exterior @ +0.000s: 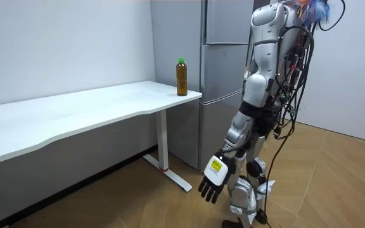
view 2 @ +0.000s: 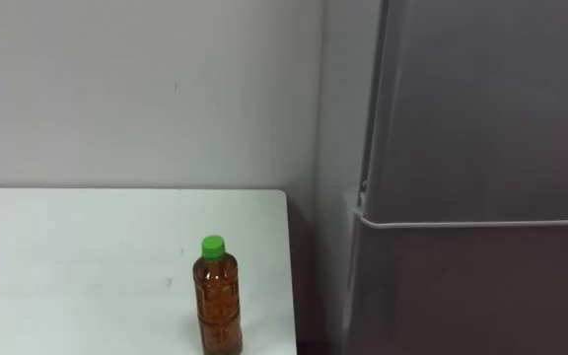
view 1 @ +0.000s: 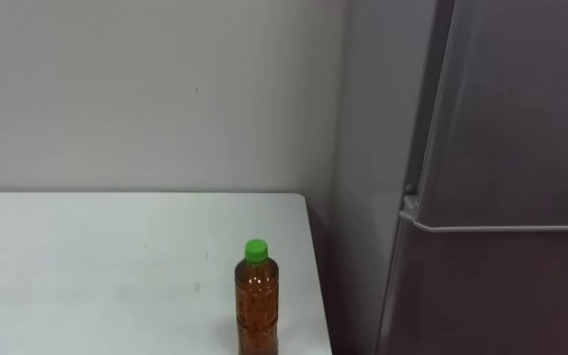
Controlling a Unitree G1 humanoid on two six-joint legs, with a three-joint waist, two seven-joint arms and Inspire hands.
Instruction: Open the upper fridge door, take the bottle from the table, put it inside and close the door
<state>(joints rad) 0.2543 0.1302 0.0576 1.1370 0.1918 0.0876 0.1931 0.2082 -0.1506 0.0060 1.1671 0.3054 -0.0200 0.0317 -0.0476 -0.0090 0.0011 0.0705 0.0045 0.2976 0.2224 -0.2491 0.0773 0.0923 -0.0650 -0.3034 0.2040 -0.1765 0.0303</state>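
An amber bottle (view 1: pixel 257 306) with a green cap stands upright on the white table (view 1: pixel 106 256), close to its right front corner. Just to the right of the table is the grey fridge (view 1: pixel 521 128). Its upper door is shut, and a seam (view 1: pixel 506 228) divides it from the lower door. In the room view I stand a step back from the fridge (exterior: pixel 224 63) and the bottle (exterior: pixel 182 77). My left hand (exterior: pixel 212 180) hangs low beside my leg with its fingers relaxed and nothing in it.
A narrow gap separates the table's right edge (view 1: pixel 316 266) from the fridge's side. A plain wall runs behind the table. The wooden floor (exterior: pixel 334 183) around me is open.
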